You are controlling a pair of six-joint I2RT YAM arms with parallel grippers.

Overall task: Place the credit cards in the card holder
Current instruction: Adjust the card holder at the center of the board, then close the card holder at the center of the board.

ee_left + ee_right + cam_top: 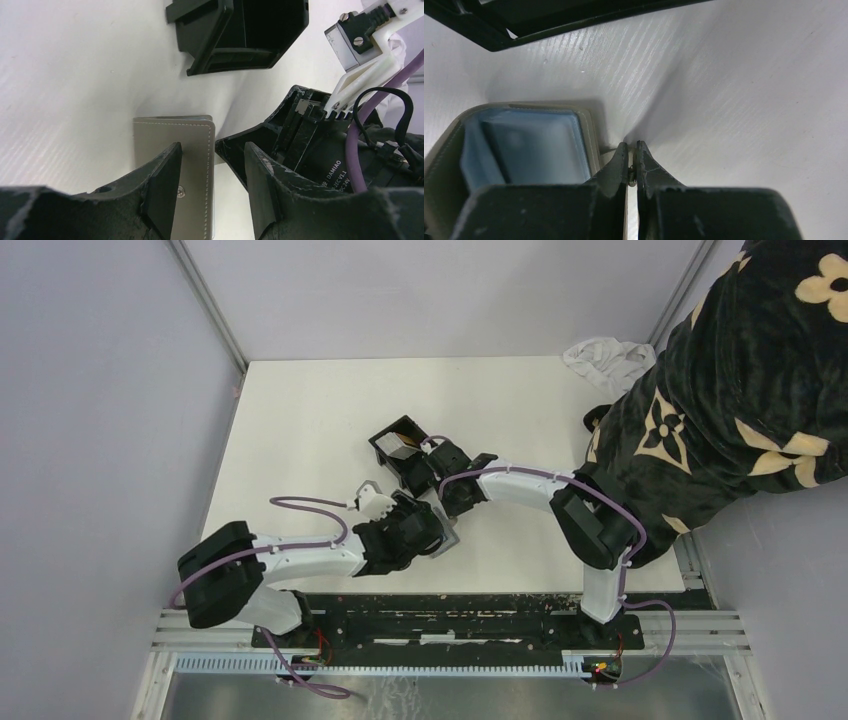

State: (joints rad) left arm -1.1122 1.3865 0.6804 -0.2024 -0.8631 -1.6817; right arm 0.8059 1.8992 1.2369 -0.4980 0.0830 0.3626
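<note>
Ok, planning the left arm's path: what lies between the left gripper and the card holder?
In the left wrist view, the grey wallet stands partly open in front of the open left gripper; beyond it only bare table up to the card holder.

Card holder [245,35] cut by top edge, left wrist view. Grey wallet [197,165] partly hidden behind left pincer [210,155]. We can see some holder contents from above.

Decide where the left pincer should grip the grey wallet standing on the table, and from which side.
Probably its two long stitched edges, from straight above. The grey wallet stands up from the table, so its raised edges offer purchase. The left pincer hangs open over its right edge.
</note>
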